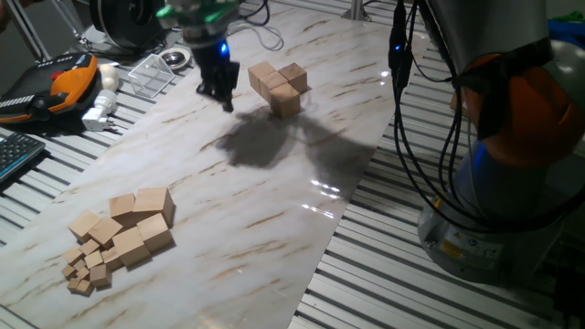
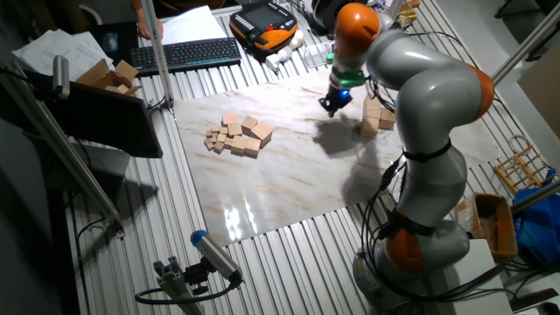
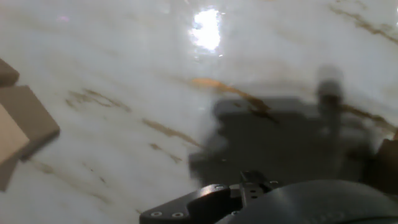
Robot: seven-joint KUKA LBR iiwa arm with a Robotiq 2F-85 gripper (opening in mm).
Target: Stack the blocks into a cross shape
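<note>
Several large tan blocks stand grouped at the far side of the marble board; they also show in the other fixed view. More large blocks lie in a loose pile at the near left, with much tinier cubes beside them. My gripper hovers just left of the far group, above the board, and looks open and empty. The hand view shows bare board, with parts of blocks at the left edge; parts of the fingers show at the bottom there.
An orange teach pendant, a clear plastic box and a white plug lie behind the board on the left. A keyboard is further forward. The arm's base and black cables stand right of the board.
</note>
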